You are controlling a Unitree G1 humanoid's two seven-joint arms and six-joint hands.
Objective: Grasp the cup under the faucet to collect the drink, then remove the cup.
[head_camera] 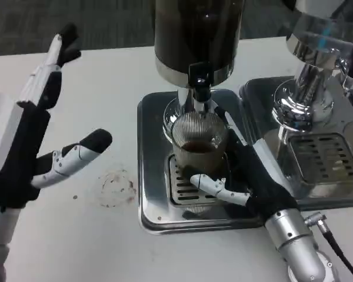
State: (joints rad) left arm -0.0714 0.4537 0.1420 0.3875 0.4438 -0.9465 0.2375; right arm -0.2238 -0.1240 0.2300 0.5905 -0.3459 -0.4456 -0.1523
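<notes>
A clear ribbed cup with dark drink in its bottom stands on the drip grate right under the faucet of the dark drink dispenser. My right hand wraps the cup from the right and front, its fingers curled across the cup's base. My left hand hangs open over the table at the far left, fingers spread, well away from the dispenser.
A steel tray surrounds the grate. A second chrome dispenser with its own drip grate stands at the right. A faint stain ring marks the white table left of the tray.
</notes>
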